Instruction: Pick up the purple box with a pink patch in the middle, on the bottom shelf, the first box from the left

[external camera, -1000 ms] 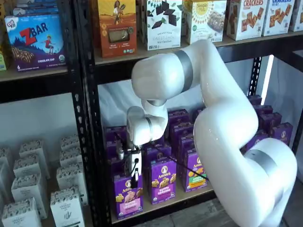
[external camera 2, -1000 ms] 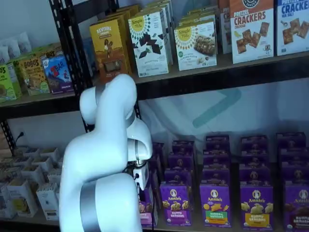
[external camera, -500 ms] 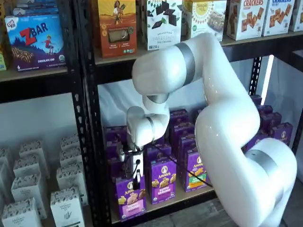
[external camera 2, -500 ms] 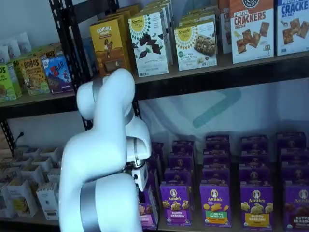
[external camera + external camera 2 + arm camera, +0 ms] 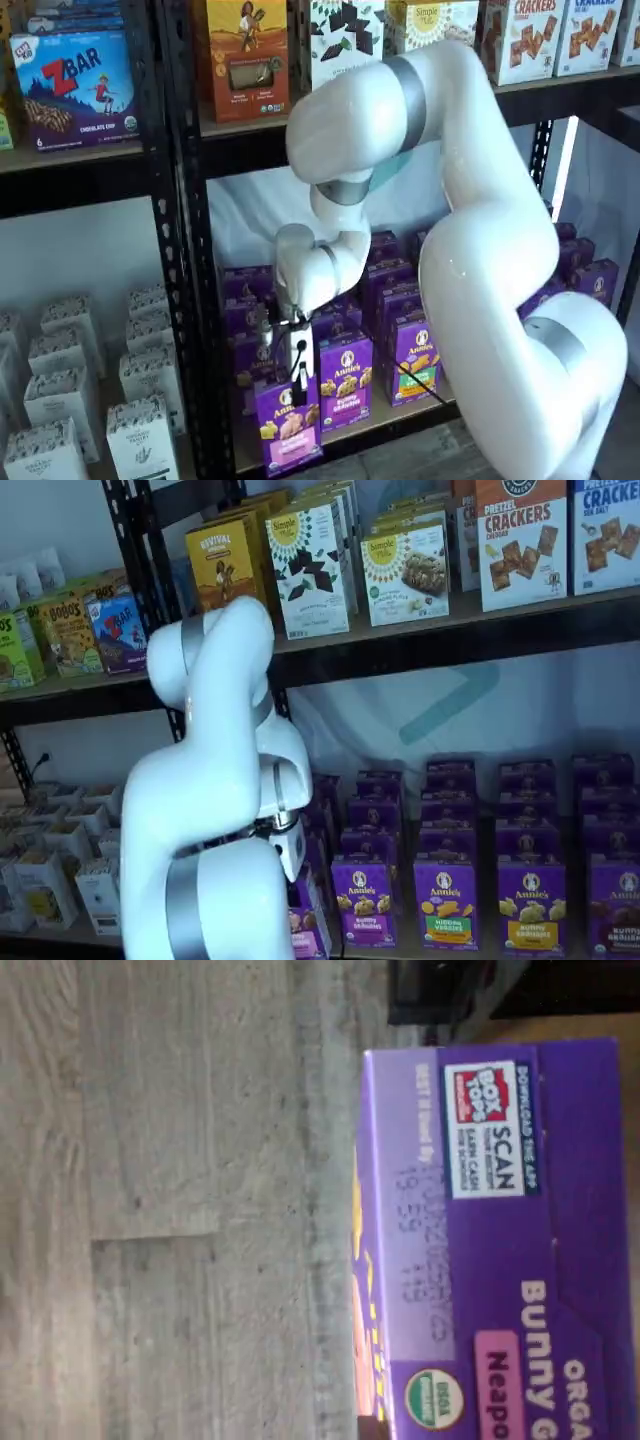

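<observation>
Purple box (image 5: 288, 422) clamped in the tool (image 5: 298, 378).

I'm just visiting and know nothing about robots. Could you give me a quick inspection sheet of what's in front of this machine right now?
Surface: bottom shelf, a tan board with a black rail, stocked with purple cartons.
Job's things: purple box with a pink panel, tilted forward at the shelf's front edge.
Clutter: neighbouring purple boxes; white cartons in the next bay; snack boxes on the shelf above.
Grippers: gripper shut on the purple box's top.
Cables: a thin black cable running from the gripper across the boxes.
Surroundings: black steel rack; grey wood-look floor.
</observation>
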You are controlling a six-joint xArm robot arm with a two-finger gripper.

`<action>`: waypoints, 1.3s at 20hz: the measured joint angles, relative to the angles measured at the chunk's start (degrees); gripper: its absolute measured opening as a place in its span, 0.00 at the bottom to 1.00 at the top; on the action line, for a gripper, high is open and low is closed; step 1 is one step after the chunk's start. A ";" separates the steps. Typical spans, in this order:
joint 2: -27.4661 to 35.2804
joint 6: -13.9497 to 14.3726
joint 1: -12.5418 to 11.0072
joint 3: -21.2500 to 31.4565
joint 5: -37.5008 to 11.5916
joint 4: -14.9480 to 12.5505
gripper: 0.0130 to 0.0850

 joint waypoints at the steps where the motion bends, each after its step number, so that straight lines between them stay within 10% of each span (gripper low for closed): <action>1: -0.95 0.47 -0.01 1.23 -0.15 -0.52 0.28; 26: -25.34 -1.41 -1.04 22.36 -0.12 0.47 0.28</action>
